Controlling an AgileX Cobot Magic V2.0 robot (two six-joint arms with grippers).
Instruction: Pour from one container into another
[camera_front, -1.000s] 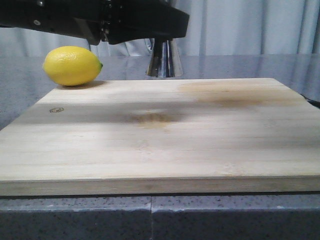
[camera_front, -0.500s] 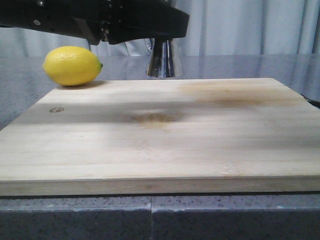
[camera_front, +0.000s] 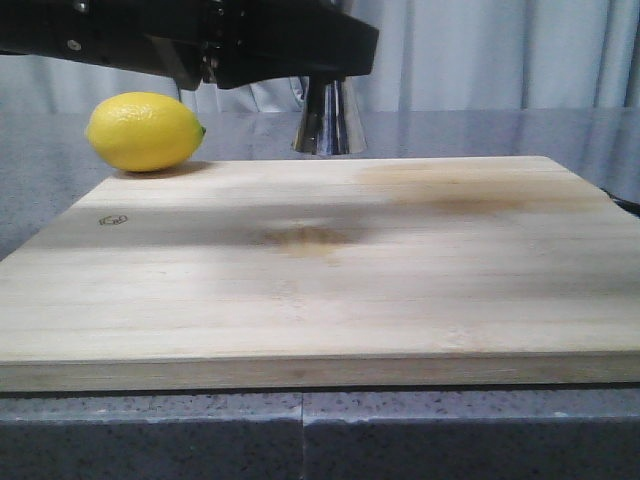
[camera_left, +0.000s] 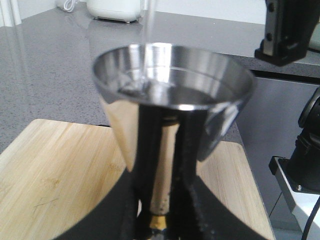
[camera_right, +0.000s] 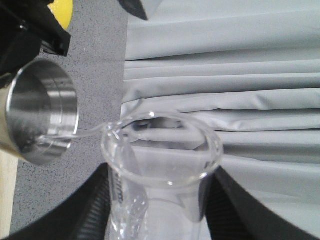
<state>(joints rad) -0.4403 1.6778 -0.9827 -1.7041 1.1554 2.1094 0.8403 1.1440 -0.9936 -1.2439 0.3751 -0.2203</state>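
Note:
The steel jigger stands upright with my left gripper shut around its waist, a black finger on each side. A thin clear stream falls into its upper cup, which holds some liquid. In the front view only its lower cone shows below the black left arm, at the board's far edge. The clear glass beaker is tilted with its lip toward the jigger, and the stream runs across. My right gripper is shut on the beaker.
A lemon lies at the far left corner of the wooden cutting board on the grey counter. A grey curtain hangs behind. A white appliance sits far back on the counter.

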